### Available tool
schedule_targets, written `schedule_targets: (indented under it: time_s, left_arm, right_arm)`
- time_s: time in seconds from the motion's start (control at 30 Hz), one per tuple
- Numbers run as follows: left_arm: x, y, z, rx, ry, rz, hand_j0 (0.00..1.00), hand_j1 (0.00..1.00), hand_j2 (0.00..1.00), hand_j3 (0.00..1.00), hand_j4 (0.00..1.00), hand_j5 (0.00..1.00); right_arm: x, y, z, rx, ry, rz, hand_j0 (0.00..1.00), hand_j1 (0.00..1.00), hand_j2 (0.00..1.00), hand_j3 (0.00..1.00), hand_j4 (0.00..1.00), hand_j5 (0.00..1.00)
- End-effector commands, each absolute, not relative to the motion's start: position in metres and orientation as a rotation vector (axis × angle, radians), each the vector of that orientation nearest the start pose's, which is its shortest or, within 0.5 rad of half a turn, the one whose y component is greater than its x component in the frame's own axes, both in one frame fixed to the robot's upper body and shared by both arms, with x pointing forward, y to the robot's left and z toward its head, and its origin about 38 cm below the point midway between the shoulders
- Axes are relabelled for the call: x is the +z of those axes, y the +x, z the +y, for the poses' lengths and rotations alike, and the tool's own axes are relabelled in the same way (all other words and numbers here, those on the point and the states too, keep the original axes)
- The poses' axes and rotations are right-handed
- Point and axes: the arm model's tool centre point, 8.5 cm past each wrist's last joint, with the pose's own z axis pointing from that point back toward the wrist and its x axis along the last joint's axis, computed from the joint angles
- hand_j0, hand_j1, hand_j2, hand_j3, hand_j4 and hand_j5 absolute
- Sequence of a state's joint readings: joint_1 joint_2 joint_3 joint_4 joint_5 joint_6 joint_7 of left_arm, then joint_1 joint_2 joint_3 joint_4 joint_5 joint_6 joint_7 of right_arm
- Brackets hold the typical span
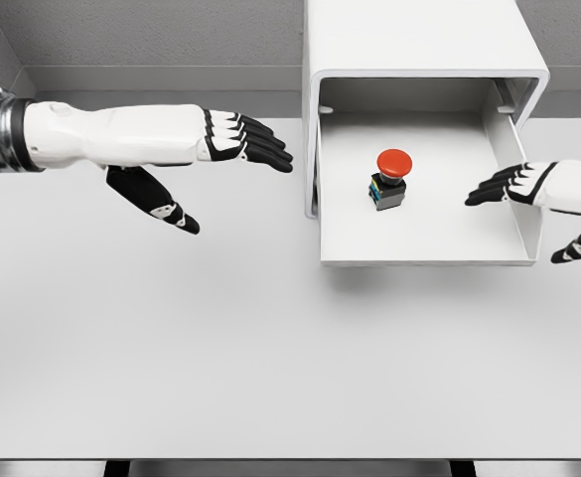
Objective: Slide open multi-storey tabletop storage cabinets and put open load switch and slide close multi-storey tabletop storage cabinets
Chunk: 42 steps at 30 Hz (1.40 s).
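A white tabletop storage cabinet stands at the back right, and its drawer is slid out toward me. Inside the drawer, near its middle, sits the load switch, a small dark block with a round red button on top. My left hand hovers over the table left of the drawer, fingers stretched out flat and thumb hanging down, holding nothing. My right hand reaches in over the drawer's right wall, fingers extended toward the switch but apart from it, with nothing held.
The white table spreads out in front of the cabinet, with its front edge at the bottom of the view. A grey wall rises behind the cabinet.
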<state>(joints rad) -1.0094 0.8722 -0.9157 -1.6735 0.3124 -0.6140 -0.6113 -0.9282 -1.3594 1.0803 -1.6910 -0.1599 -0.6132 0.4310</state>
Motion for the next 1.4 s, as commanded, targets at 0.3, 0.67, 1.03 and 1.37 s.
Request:
schedule_targets:
  time_s: [0.3,0.67,1.03,1.37]
  left_arm:
    - [0.343,0.401,0.211,2.557,0.272,2.375,1.0,1.0,1.0,1.0,1.0,1.0]
    - [0.34,0.407,0.214,2.571,0.259,2.389,1.0,1.0,1.0,1.0,1.0,1.0]
    - [0.339,0.407,0.214,2.573,0.259,2.388,1.0,1.0,1.0,1.0,1.0,1.0]
    - [0.339,0.407,0.215,2.576,0.258,2.39,1.0,1.0,1.0,1.0,1.0,1.0]
  right_arm:
    - [0.299,0.359,-0.372,1.974,-0.186,-1.416,1.0,1.0,1.0,1.0,1.0,1.0]
    - [0.286,0.36,-0.363,1.973,-0.135,-1.421,1.0,1.0,1.0,1.0,1.0,1.0]
    - [0.276,0.362,-0.351,1.972,-0.085,-1.441,1.0,1.0,1.0,1.0,1.0,1.0]
    - [0.282,0.365,-0.349,1.97,-0.101,-1.466,1.0,1.0,1.0,1.0,1.0,1.0]
